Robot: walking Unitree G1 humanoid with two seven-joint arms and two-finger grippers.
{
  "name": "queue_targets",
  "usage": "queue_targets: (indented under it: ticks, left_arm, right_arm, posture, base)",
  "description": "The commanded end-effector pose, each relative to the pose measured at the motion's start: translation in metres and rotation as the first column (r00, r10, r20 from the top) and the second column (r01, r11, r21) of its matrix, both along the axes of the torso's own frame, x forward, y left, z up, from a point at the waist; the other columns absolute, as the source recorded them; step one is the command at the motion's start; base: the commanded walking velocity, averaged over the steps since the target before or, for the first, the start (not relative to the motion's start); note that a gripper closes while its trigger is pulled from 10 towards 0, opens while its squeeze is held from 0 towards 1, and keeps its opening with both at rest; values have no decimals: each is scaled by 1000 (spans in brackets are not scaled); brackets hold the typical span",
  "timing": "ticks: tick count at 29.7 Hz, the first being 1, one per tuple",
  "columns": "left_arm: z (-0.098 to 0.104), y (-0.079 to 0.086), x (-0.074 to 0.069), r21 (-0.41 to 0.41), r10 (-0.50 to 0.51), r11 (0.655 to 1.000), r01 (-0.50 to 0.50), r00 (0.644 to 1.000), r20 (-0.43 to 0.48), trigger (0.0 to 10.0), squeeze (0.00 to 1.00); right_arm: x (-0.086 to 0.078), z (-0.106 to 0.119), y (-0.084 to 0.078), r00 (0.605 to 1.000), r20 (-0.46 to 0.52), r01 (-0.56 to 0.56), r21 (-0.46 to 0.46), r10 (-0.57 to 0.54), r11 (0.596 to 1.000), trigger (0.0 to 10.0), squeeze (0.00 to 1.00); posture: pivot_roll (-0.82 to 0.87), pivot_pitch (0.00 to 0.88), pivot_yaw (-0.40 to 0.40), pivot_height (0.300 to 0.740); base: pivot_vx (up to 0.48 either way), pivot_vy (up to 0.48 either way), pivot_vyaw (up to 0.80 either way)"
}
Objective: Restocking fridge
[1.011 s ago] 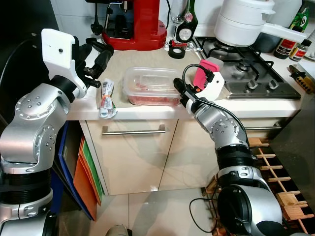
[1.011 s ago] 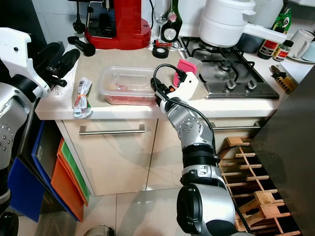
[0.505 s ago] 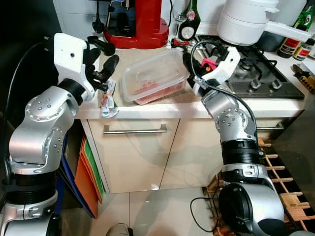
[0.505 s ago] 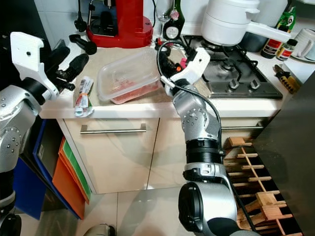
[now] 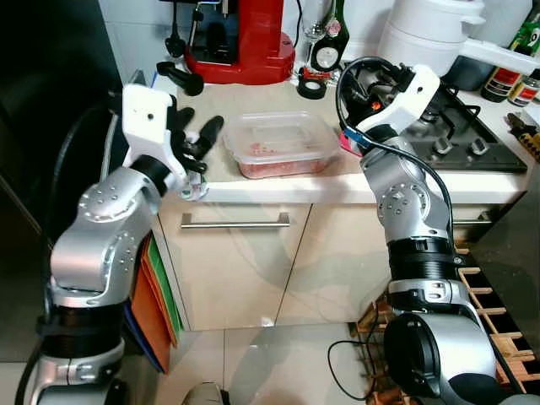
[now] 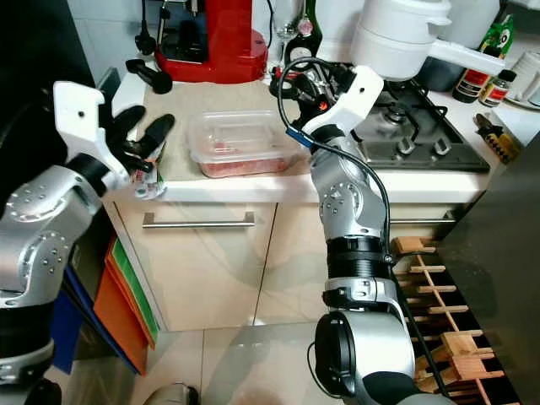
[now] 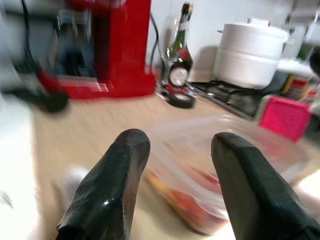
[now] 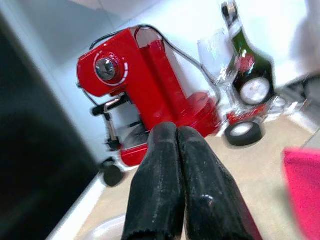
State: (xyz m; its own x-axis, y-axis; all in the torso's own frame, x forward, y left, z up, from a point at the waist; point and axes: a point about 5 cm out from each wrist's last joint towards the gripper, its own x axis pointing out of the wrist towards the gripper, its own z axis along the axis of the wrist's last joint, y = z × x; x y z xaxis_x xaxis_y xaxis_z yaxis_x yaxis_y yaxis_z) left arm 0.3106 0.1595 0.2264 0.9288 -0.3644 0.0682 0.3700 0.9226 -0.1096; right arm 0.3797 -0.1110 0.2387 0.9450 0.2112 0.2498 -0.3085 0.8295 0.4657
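A clear plastic food container (image 5: 280, 143) holding reddish food is set flat on the beige countertop (image 5: 245, 97), near the front edge and between the two arms. The left gripper (image 5: 196, 139) is held just beside the container's left end, its two black fingers (image 7: 112, 187) spread apart with nothing between them; in the left wrist view the container lies straight ahead of the gap. The right gripper (image 8: 177, 187) is raised above the counter behind the container's right end, its fingers pressed together on nothing. A small squeezed packet (image 6: 150, 179) lies at the counter's edge under the left gripper. Further back stand a red coffee machine (image 5: 240, 38), a dark bottle (image 8: 245, 55), a roll of black tape (image 8: 243, 132) and a white pot (image 5: 430, 34) on the gas hob (image 5: 460, 126).

The step in hand is judged to be the pick-up of the packet. The next move calls for the left fingers to be brought down around the small packet and closed.
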Motion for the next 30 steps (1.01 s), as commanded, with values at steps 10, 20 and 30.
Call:
queue_targets:
  ticks: [10, 20, 30]
  left_arm:
    - [14, 4, -4, -126, 15, 992, -14, 1000, 7, 10000, 1000]
    - [-5, 8, 9, -271, 13, 961, -63, 983, -183, 10000, 1000]
    - [-15, 8, 30, -294, 16, 951, -96, 965, -262, 10000, 1000]
  right_arm:
    - [-17, -6, -15, 968, 191, 219, -308, -165, 926, 10000, 0]
    - [-23, -32, -19, 974, 96, 226, -320, -206, 920, 10000, 0]
    - [-22, -56, -35, 968, -80, 220, -187, -238, 958, 10000, 0]
  posture:
    - [126, 0, -54, 740]
    - [91, 0, -46, 740]
    - [67, 0, -36, 740]
  base:
    - [0, 0, 0]
    - [0, 0, 0]
    - [0, 0, 0]
